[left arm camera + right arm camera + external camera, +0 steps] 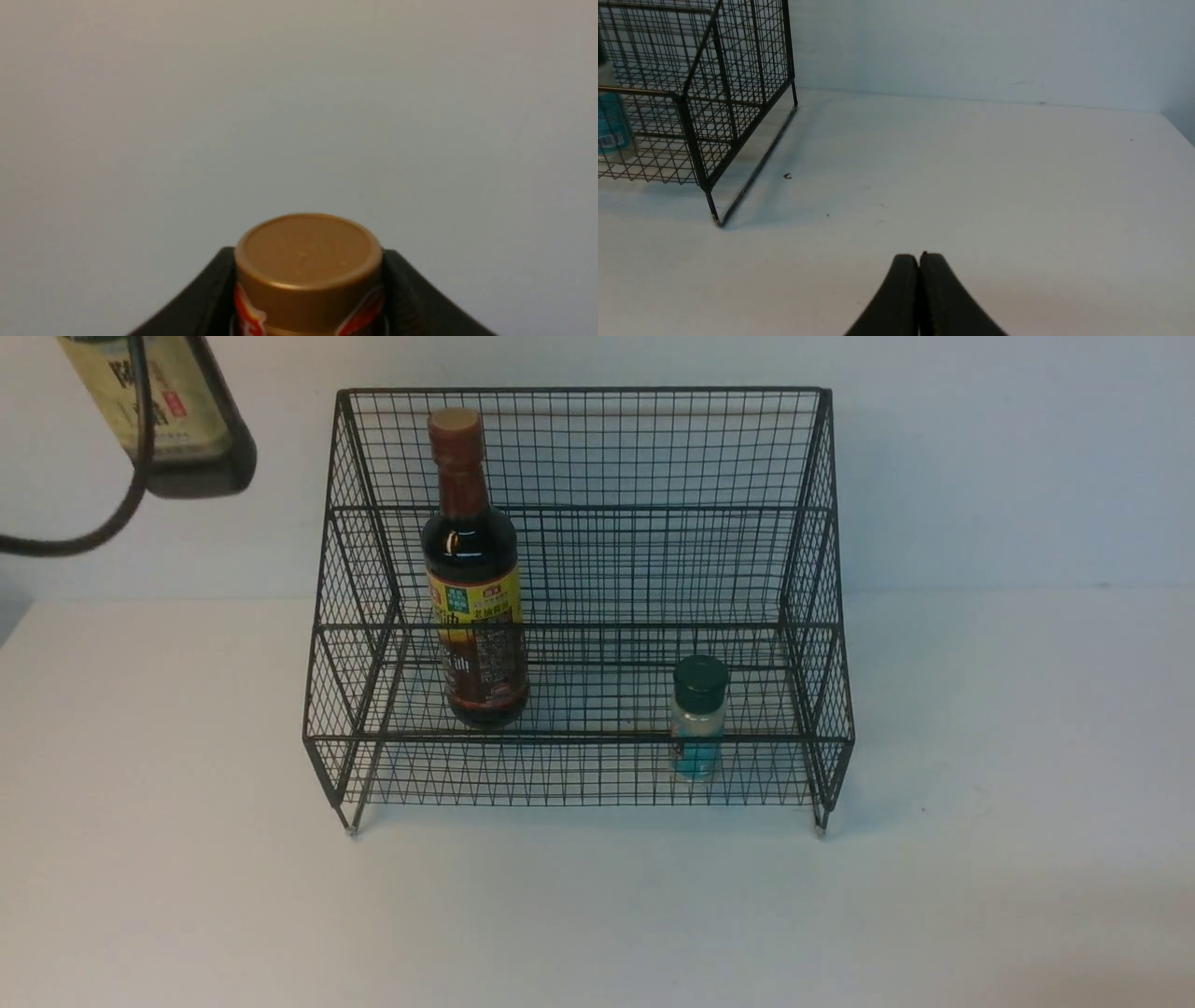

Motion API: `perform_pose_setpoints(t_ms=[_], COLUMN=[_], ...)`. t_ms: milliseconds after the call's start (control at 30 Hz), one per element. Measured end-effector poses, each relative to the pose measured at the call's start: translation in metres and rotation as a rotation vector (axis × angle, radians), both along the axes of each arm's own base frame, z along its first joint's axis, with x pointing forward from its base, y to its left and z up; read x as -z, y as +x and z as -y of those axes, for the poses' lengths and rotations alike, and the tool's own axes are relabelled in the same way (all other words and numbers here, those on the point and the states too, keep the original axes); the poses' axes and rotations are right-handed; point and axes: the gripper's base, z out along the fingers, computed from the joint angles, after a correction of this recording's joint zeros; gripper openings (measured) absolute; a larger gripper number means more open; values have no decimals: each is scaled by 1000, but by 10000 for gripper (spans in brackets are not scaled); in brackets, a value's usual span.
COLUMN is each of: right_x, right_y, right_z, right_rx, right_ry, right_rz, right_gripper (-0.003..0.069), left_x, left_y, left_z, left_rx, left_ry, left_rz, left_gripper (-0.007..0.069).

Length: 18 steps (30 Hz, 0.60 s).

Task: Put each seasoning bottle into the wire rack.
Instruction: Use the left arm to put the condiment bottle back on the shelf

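The black wire rack stands in the middle of the white table. One seasoning bottle, red-necked with a yellow-red label and gold cap, stands upright inside it, on the left of the rack's floor, toward the back. The other seasoning bottle, with a cream label, hangs tilted in the air at the far upper left, its top out of frame. Its gold cap sits between the black fingers of my left gripper, which is shut on it. My right gripper is shut and empty, low over bare table to the right of the rack.
A small clear jar with a dark green cap and blue contents stands on the rack's floor at the front right; in the right wrist view the jar shows at the edge. A black cable loops below the lifted bottle. A pale wall rises behind the rack.
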Motion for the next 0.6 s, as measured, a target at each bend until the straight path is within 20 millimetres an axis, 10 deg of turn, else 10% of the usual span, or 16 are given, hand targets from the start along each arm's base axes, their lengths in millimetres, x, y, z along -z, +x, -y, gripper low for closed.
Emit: perform_pose_setpoints(t_ms=[600], right_x=[0], right_y=[0], right_z=[0], right_rx=[0], right_ry=[0], right_rz=[0], right_gripper=[-11], left_x=[26], left_y=[95], left_z=[71], left_rx=[168], left_ry=[32], left_rz=[-86], left_gripper=[321])
